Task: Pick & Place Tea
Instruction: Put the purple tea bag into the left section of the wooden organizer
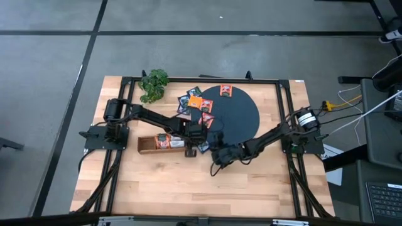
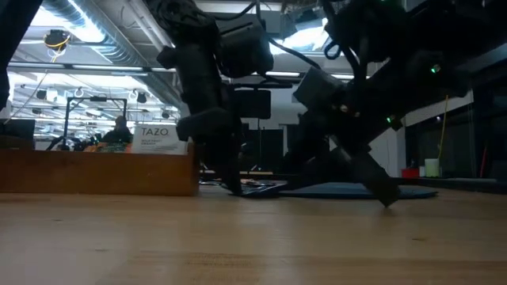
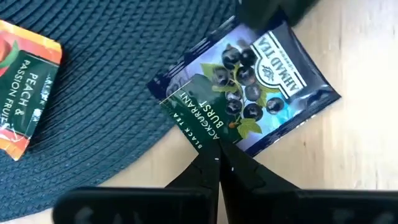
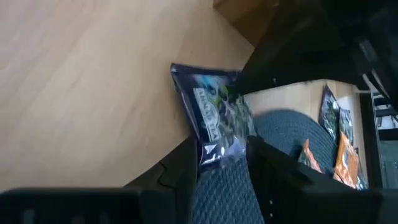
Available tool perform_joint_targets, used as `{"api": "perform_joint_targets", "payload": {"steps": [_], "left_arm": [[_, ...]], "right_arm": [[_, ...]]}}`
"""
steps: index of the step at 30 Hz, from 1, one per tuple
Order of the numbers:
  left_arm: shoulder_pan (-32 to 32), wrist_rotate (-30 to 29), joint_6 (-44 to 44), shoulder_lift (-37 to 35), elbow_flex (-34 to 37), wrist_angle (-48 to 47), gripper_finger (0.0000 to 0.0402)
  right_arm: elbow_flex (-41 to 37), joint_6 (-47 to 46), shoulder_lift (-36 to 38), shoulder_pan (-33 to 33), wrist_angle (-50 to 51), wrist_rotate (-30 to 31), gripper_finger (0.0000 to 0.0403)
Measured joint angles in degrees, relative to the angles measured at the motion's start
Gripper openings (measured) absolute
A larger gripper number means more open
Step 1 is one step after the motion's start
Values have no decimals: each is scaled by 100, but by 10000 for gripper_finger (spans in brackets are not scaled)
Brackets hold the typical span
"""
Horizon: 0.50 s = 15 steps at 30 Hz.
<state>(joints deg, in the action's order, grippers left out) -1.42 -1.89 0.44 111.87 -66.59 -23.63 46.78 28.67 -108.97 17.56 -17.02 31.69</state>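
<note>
A dark blue tea sachet [image 3: 255, 81] lies flat, one part on the dark disc [image 3: 112, 56] and the other on the bare wood beside it. It also shows in the high view as the sachet [image 1: 203, 147] and in the right wrist view as the sachet [image 4: 208, 106]. My left gripper [image 3: 217, 163] is shut, its tips at the sachet's edge. My right gripper [image 4: 219, 146] is open, one finger on each side of the sachet's end; I cannot tell whether they touch it. An orange sachet [image 3: 25, 87] lies on the disc. My left gripper meets the blue sachet's edge beside the green band [image 3: 202, 144] with its shut fingertips [image 3: 214, 167]. The fingers come steeply from above, slanting down. Whether the edge is pinched between them or only pressed on, I cannot tell. The sachet lies flat.
Left of the grippers stands a wooden tray [image 1: 146, 145] holding sachets. More sachets [image 1: 198, 103] are scattered on and beside the disc's far left part [image 1: 242, 116]. At the table's far left stands a green plant [image 1: 154, 85]. Bare wood [image 1: 188, 182] stretches toward the near edge.
</note>
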Motion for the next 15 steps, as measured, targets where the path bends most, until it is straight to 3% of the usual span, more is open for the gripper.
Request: {"api": "perform_joint_targets", "payload": {"steps": [9,15], "left_arm": [[-36,-49,-166,0,0,3,2],[-36,-42,-207,-51,0,5,8]], "right_arm": [[291,13,-105,0,90,-29,138],[291,12,-105,0,126,-31,85]]}}
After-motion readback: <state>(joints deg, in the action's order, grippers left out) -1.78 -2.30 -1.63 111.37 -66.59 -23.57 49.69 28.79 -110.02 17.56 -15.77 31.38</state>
